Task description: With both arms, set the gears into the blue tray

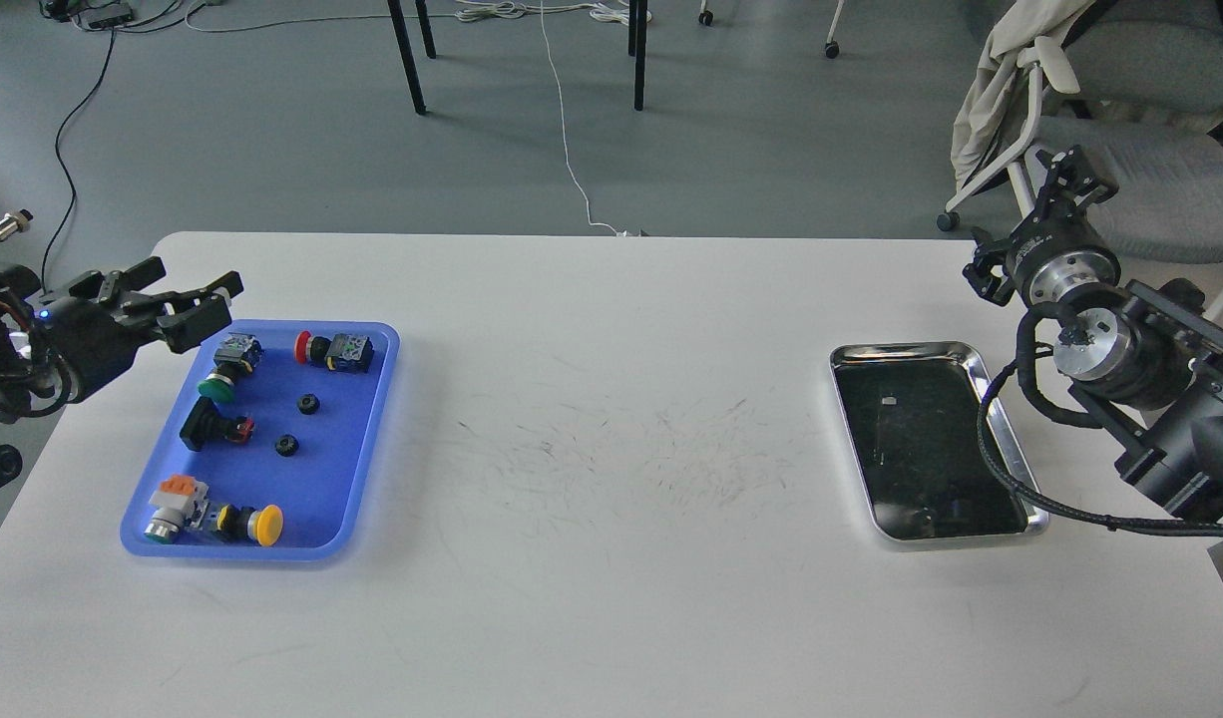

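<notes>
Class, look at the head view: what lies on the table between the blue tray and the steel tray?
Nothing. In the head view the white table between the blue tray and the steel tray is bare, showing only faint dark scuff marks.

Two small black gears lie flat inside the blue tray (367, 439), apart from each other. One gear (308, 403) sits near the tray's middle. The other gear (288, 445) lies just nearer.
</notes>
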`<state>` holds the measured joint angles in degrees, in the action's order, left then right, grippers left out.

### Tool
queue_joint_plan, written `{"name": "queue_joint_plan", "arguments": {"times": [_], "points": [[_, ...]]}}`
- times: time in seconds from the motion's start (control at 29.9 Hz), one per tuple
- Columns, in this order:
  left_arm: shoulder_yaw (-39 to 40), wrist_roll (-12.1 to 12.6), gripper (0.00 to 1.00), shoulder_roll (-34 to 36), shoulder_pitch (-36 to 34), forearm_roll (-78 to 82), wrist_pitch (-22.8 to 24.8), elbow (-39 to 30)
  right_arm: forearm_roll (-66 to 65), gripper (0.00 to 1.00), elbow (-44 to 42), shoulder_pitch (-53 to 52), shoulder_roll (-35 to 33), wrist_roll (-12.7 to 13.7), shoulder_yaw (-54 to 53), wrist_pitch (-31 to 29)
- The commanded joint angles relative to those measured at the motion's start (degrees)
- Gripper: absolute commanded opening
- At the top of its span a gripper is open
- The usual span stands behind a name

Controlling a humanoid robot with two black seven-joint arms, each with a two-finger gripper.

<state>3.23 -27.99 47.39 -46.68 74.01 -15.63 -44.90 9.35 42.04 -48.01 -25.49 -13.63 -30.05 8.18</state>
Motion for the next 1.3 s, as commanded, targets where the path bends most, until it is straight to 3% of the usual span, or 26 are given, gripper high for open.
{"name": "queue_joint_plan", "arguments": {"times": [0.0,0.17,0.5,0.64,0.8,0.9,0.97,1.0,1.07,1.14,1.2,1.27], "points": [[0.1,0.0,0.98,-2.6,-3.7,-7.4,4.4,0.3,-0.5,0.99,1.4,-0.1,-0.7,-0.1,0.0,0.0],[0.3,0.0,0.98,-4.2,-7.5,-17.8,11.2,1.0,-0.6,0.99,2.7,-1.3,-1.0,-0.1,0.0,-0.3],[5.1,0.0,0.98,-13.5,-11.3,-41.3,23.3,10.2,-2.1,0.99,3.5,-6.3,0.3,-0.6,2.1,-0.6],[9.7,0.0,0.98,-18.1,-10.9,-49.1,24.9,12.6,-2.1,0.99,4.8,-8.4,1.6,-0.6,2.4,-0.4],[16.9,12.6,0.98,-19.9,-10.6,-58.3,27.7,16.1,-2.1,0.99,4.9,-11.1,4.0,-0.4,2.5,-0.6],[20.9,15.2,0.98,-22.1,-11.2,-62.9,29.6,17.5,-2.1,0.99,4.4,-11.3,5.6,0.3,1.7,-0.5],[21.8,20.1,0.98,-23.2,-10.6,-65.4,31.4,17.9,-1.5,0.99,4.2,-10.4,6.1,0.4,1.0,-0.6],[22.1,21.5,0.98,-23.3,-10.5,-66.4,31.4,18.3,-1.3,0.99,4.2,-9.4,6.1,0.7,0.5,-0.7],[21.9,21.7,0.98,-24.0,-10.4,-66.9,31.3,18.8,-1.3,0.99,4.2,-6.7,6.1,1.7,-1.1,-1.1],[22.4,23.7,0.98,-24.1,-10.5,-67.1,32.5,19.4,-1.2,0.99,4.2,-4.8,6.2,3.9,-3.5,-2.9],[22.3,25.3,0.98,-24.4,-10.4,-67.3,33.6,19.8,-1.2,0.99,3.2,-3.2,6.2,4.8,-4.5,-6.5],[22.1,25.4,0.98,-24.3,-10.4,-67.3,34.0,19.8,-1.2,0.99,2.6,-1.0,5.6,4.7,-4.8,-11.8]]}}
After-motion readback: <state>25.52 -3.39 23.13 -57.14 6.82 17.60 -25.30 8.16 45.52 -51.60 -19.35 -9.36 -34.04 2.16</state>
